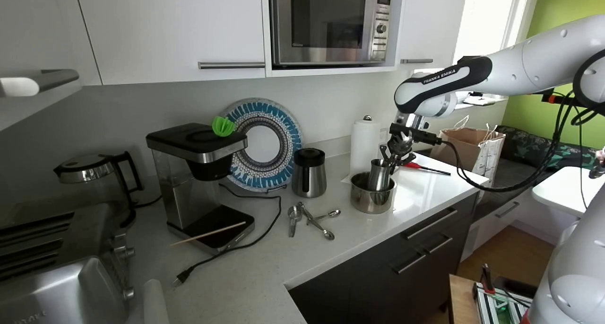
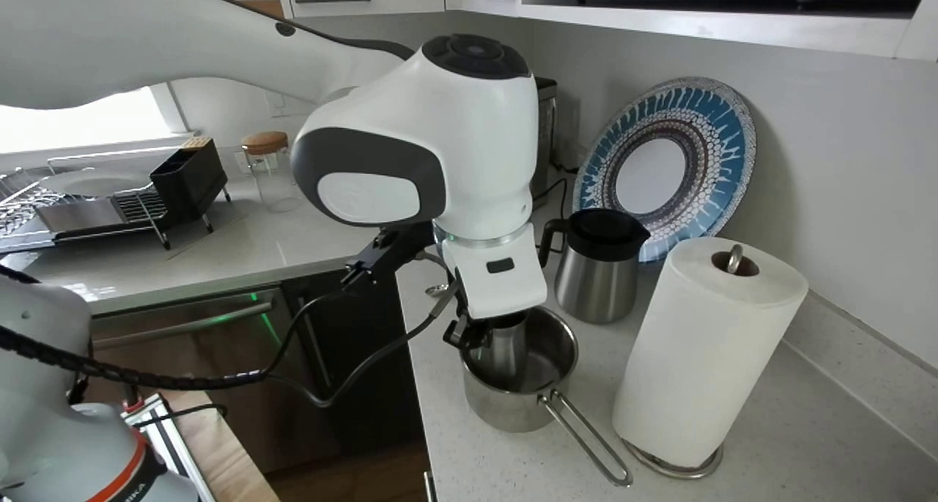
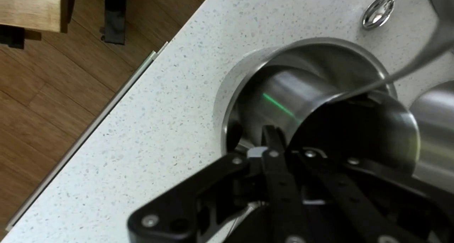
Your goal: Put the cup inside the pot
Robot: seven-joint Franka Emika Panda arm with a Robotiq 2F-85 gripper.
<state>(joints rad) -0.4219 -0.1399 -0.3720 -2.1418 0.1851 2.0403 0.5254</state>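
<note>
The cup (image 1: 379,175) is a shiny silver cylinder. Its lower part is inside the steel pot (image 1: 371,202), and its upper part stands above the pot's rim, slightly tilted. The cup (image 2: 508,349) and pot (image 2: 506,412) also show in an exterior view. In the wrist view the cup (image 3: 283,90) leans across the pot (image 3: 330,60), with its dark opening facing the camera. My gripper (image 3: 285,145) is at the cup's rim, one finger outside and one inside, closed on its wall. Whether the cup's base touches the pot's floor is hidden. The gripper (image 1: 392,159) is above the pot.
A paper towel roll (image 2: 707,355) stands close to the pot. A steel carafe (image 1: 309,175), measuring spoons (image 1: 314,220) and a coffee machine (image 1: 198,182) are along the counter. A red-handled tool (image 1: 423,168) lies behind the gripper. The pot's handle (image 2: 590,440) sticks out. The counter edge (image 3: 88,133) is near.
</note>
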